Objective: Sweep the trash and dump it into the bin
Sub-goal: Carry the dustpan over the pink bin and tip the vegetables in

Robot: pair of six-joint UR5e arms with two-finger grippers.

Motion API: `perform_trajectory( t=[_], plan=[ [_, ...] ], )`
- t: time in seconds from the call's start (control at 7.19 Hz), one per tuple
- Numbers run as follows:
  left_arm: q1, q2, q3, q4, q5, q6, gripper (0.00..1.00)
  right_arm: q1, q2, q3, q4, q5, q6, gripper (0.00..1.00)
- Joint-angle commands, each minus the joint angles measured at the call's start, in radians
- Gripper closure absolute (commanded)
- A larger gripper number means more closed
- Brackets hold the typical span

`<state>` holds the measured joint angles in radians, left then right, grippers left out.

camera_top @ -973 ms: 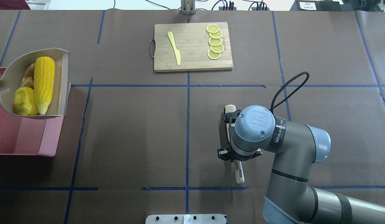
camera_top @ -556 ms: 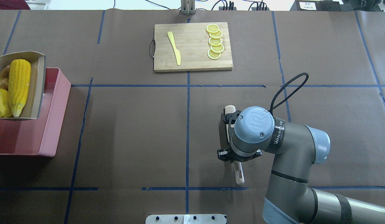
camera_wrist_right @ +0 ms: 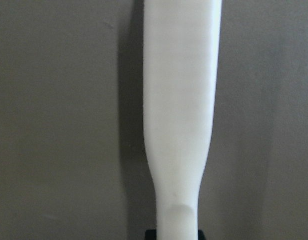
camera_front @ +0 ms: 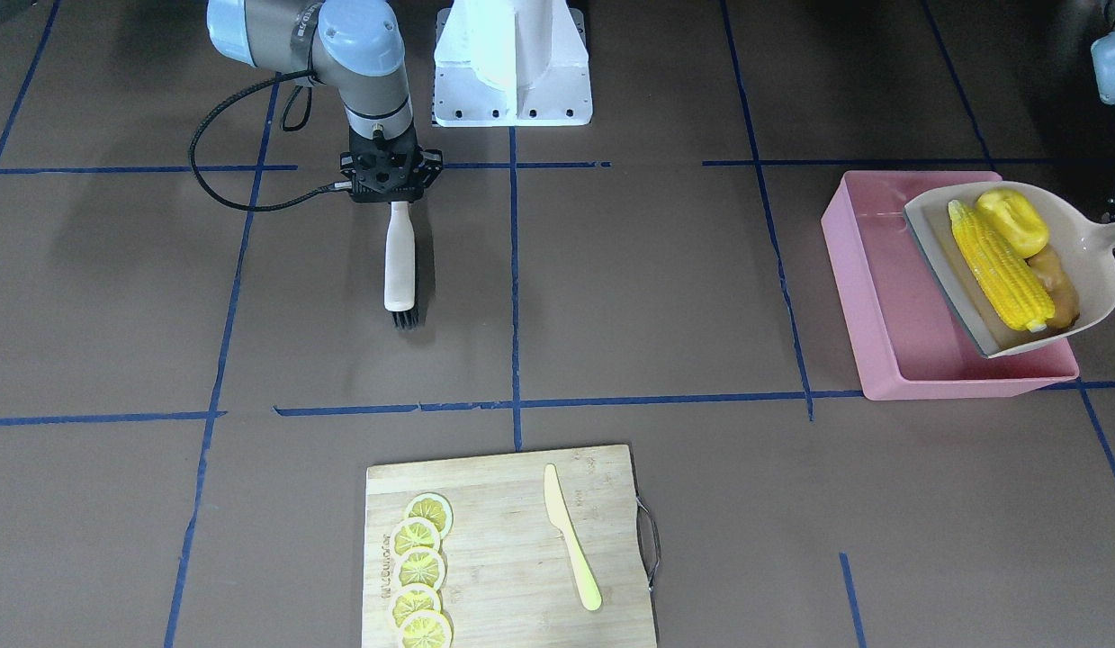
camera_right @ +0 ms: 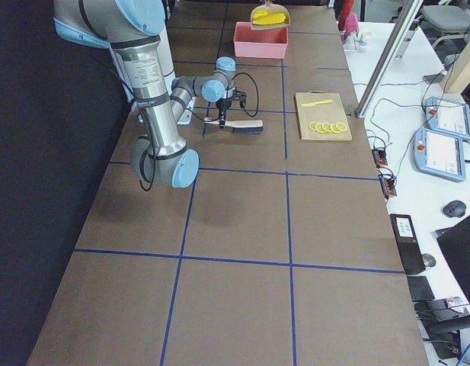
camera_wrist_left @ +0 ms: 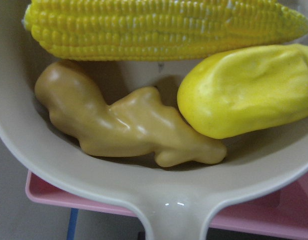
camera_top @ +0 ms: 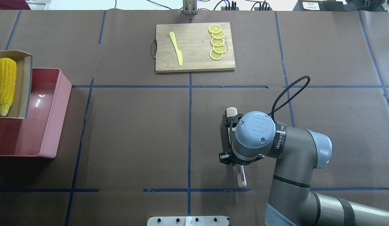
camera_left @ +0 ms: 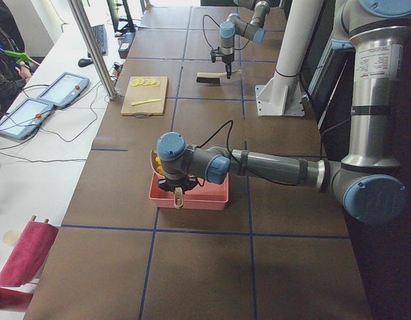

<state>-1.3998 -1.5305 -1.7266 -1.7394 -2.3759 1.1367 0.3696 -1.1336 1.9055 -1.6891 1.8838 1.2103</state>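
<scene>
The beige dustpan [camera_front: 1097, 270] hangs over the pink bin [camera_front: 845, 270], at the left edge of the overhead view [camera_top: 24, 81]. In it lie the corn cob [camera_front: 998, 265], the yellow oval lump [camera_front: 1014, 220] and the ginger root [camera_front: 1056, 279], seen close in the left wrist view [camera_wrist_left: 129, 125]. My left gripper [camera_left: 176, 190] is shut on the dustpan handle [camera_wrist_left: 173, 215]. My right gripper [camera_front: 392, 193] is shut on the handle of a white brush [camera_front: 400, 261] that is held just above the table.
A wooden cutting board [camera_top: 194, 59] with a pale yellow knife [camera_top: 176, 47] and lemon slices [camera_top: 217, 42] lies at the far middle. The robot's white base [camera_front: 512, 63] stands at the near edge. The bin floor [camera_top: 21, 138] is bare.
The dustpan with the trash has moved left over the bin, now partly out of the overhead view. The right arm has shifted slightly toward the robot with the brush.
</scene>
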Motion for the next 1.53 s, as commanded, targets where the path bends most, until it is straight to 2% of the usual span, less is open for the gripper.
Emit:
perform_trajectory(
  t=[0.0, 0.28, 0.56, 0.69, 1.39],
  plan=[
    [0.013, 0.003, -0.015, 0.003, 0.151, 0.084, 1.00, -0.003, -0.005, 0.000, 0.000, 0.000, 0.000, 1.00],
    [0.015, 0.026, -0.039, 0.014, 0.251, 0.202, 1.00, -0.006, -0.005, 0.001, 0.000, 0.000, 0.000, 1.00],
    [0.018, 0.033, -0.207, 0.262, 0.422, 0.309, 1.00, -0.011, -0.011, 0.001, 0.000, 0.000, 0.003, 1.00],
    [0.019, 0.053, -0.273, 0.324, 0.470, 0.313, 1.00, -0.015, -0.011, 0.001, 0.002, -0.002, 0.005, 1.00],
    [0.024, 0.062, -0.281, 0.325, 0.527, 0.313, 0.98, -0.018, -0.011, 0.001, 0.002, -0.002, 0.005, 1.00]
  ],
)
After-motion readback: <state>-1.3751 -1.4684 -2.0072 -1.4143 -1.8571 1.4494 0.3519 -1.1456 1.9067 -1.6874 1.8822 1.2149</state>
